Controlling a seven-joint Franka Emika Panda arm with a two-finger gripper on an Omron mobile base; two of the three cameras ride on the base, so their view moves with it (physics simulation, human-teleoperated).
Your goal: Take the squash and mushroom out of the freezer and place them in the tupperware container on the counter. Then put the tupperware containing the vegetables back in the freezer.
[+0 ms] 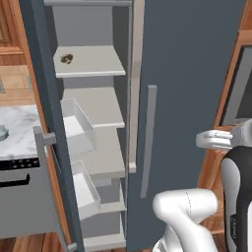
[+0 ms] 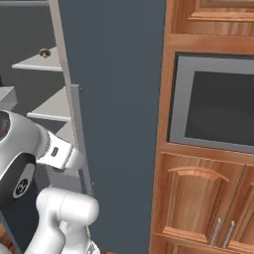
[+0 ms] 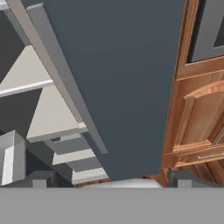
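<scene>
One mushroom [image 1: 66, 59] sits on one freezer [image 1: 91, 61] shelf.

- You get flat, even rendered light, with no glare or bright hotspots.
- The freezer [image 1: 187, 74] interior shelves shade softly toward the back.
- Edges look slightly soft and pixelated; nothing appears bent at the borders.
</scene>
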